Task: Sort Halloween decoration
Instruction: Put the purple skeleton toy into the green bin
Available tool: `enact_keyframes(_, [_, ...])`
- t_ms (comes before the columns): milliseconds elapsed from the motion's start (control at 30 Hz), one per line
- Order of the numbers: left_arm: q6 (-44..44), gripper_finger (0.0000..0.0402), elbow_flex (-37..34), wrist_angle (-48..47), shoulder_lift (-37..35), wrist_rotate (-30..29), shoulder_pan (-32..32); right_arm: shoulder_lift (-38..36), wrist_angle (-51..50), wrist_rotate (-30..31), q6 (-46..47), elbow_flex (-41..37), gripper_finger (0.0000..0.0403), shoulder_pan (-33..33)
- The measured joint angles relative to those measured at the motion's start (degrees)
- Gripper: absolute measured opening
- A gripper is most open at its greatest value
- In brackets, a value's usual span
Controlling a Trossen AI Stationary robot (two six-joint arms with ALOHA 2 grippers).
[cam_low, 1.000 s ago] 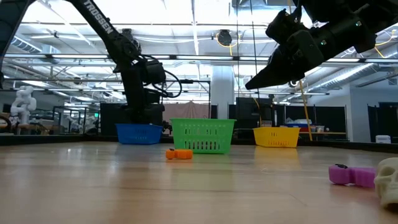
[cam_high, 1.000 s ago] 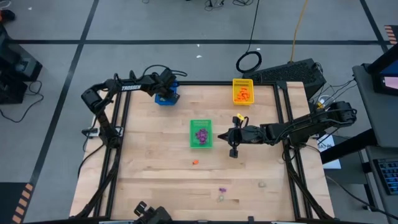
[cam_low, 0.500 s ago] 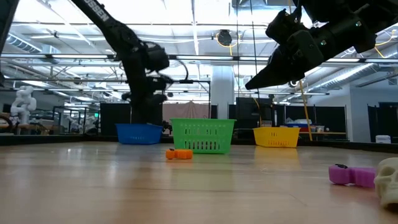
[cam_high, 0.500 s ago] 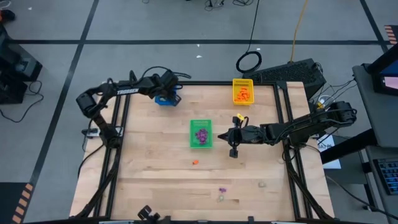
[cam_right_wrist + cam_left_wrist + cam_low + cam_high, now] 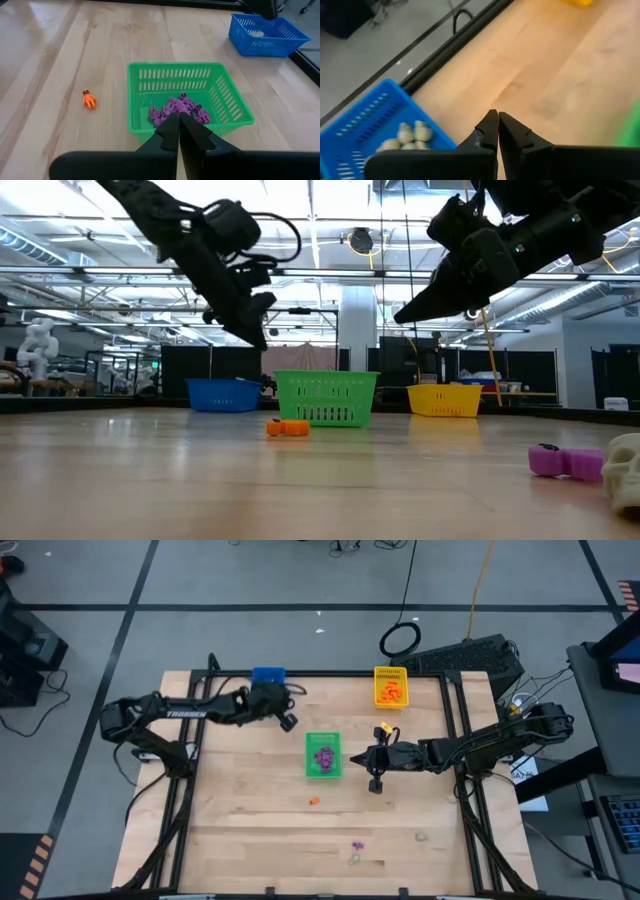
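the blue tray (image 5: 268, 675) holds pale ones, the green tray (image 5: 322, 755) purple. both arms hang empty, left gripper (image 5: 287, 722) and right gripper (image 5: 375, 784) pinched closed. next job, i think: grab the orange trinket (image 5: 314, 800) lying near the green tray.
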Motion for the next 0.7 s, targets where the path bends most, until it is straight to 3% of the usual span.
enact_keyframes(367, [-1.1,0.0001,-10.3,16.5,-4.1,-5.2,-14.4,0.0,-1.2,-0.3,1.7,0.0,0.0000,0.0])
enact_keyframes(600, [-1.0,0.0001,-17.7,32.2,-4.1,-5.4,-19.8,0.0,-3.7,-0.3,3.3,0.0,0.0000,0.1])
enact_keyframes(700, [-0.8,0.0001,-19.2,34.0,-4.1,-5.4,-21.2,-0.9,-8.0,-0.3,5.2,0.5,0.0000,0.7])
